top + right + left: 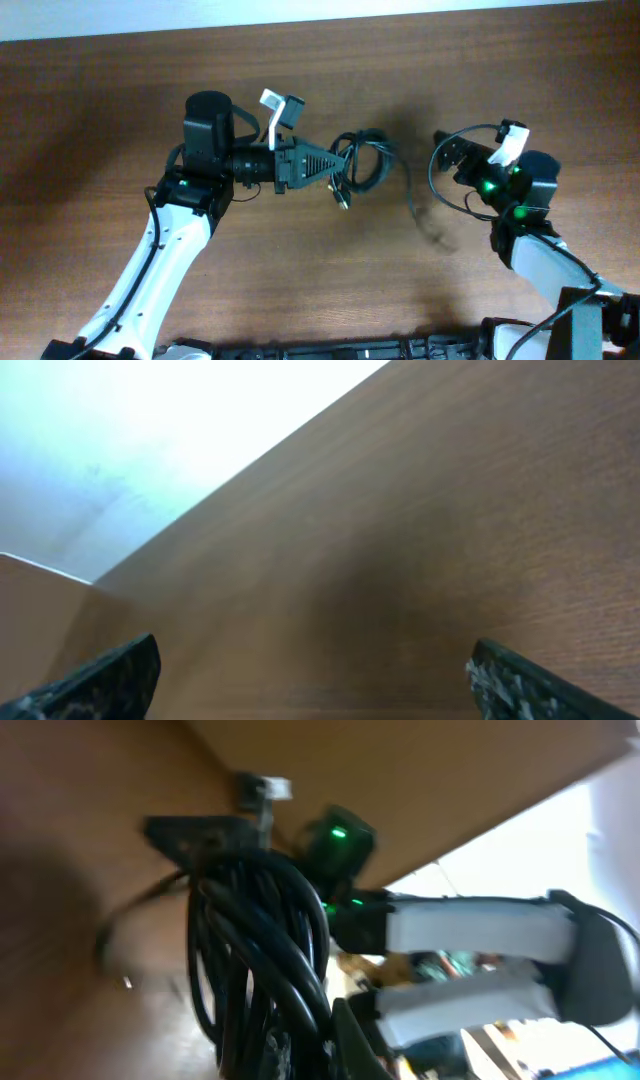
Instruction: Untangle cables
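Observation:
The cables (pixel 365 160) are a knotted coil of thin black cords near the table's middle. My left gripper (pixel 338 170) is shut on the coil's left side and holds it. In the left wrist view the coil (pixel 255 940) fills the middle, clamped at the jaws (pixel 330 1055). A thin loose cord (pixel 418 205) hangs in the air to the right of the coil, and its small plug end shows in the left wrist view (pixel 128 982). My right gripper (pixel 448 152) is open and empty to the right of the coil, apart from it. Its fingers (pixel 315 680) stand wide apart over bare wood.
The brown wooden table (pixel 120 90) runs to a pale far edge at the top. The right arm (pixel 470 930) shows white behind the coil. A thicker black wire loop (pixel 434 178) belongs to the right arm.

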You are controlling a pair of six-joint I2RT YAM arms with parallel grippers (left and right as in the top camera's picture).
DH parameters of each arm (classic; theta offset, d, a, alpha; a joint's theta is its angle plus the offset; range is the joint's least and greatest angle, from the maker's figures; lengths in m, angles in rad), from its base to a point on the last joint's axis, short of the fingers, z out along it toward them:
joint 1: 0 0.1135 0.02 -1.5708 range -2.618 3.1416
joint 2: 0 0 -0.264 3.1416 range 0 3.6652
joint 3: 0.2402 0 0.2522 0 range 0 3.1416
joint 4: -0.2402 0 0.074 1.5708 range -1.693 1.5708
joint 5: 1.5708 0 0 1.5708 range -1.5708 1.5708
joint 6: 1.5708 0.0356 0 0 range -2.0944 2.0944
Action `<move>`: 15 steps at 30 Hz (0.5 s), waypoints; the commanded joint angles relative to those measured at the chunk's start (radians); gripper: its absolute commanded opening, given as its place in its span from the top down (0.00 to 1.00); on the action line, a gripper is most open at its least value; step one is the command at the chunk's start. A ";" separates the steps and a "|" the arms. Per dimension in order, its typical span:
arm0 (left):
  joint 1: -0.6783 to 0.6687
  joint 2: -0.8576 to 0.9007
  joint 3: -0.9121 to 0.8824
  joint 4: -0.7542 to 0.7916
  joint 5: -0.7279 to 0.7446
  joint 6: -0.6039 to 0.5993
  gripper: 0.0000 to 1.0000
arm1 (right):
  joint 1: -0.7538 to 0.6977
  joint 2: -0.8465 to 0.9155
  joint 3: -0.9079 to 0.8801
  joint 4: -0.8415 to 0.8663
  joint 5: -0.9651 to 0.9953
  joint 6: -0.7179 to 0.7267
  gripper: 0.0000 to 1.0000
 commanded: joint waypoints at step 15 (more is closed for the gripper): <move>-0.015 -0.027 0.012 -0.285 -0.059 0.523 1.00 | 0.156 0.002 0.001 0.575 -0.661 -0.025 0.00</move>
